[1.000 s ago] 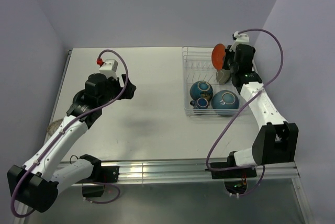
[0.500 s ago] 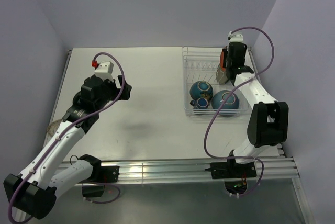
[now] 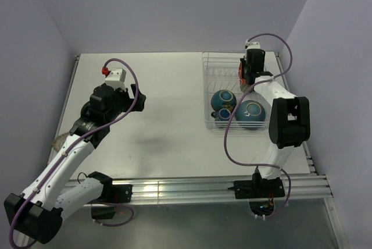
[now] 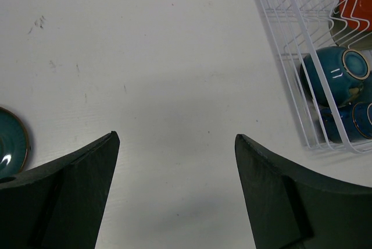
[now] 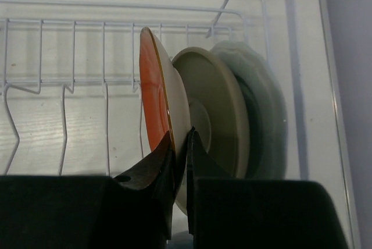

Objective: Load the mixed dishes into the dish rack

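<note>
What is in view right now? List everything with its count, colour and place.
table: 1, white, under everything
dish rack: 1, white wire, right side of the table
orange-red plate: 1, upright in a far rack slot
grey-olive plate: 1, upright, next to the orange-red one
pale blue-white plate: 1, upright, behind the grey-olive one
teal-blue bowls: 2, near end of the rack
small cup: 1, dark, rack's near-left corner
dish: 1, teal with brown rim, table's left edge, partly hidden
left gripper: open, empty, over bare table
right gripper: shut on the orange-red plate's rim
</note>
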`<state>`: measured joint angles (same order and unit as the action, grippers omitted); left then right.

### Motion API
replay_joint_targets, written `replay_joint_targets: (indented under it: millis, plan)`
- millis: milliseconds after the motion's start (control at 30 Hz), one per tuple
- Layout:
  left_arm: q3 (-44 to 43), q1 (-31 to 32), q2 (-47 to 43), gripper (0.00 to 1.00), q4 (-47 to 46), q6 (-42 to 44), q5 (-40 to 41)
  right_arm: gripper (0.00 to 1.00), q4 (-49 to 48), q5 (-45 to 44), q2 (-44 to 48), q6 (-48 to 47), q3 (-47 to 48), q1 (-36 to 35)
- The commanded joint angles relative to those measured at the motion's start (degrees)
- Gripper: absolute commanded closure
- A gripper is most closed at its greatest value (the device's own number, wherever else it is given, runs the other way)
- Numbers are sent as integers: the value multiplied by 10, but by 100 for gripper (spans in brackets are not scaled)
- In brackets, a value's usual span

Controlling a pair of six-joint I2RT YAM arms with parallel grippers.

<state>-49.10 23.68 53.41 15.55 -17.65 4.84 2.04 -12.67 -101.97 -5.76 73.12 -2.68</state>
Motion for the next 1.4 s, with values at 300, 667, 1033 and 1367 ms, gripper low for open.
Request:
replay_joint_targets:
  millis: [300,667,1033,1367]
  plan:
    - [1,-2,0,13,-10,8,4,96,23,34,-71,6,62,-4]
    - [5,-5,12,13,-12,4,9,51,39,37,-46,-2,54,-4]
    - [10,-40,35,11,-20,-27,0,43,86,72,96,-32,47,-5]
    - [45,-273,150,16,-89,-199,-184,39,269,561,237,-137,12,-11]
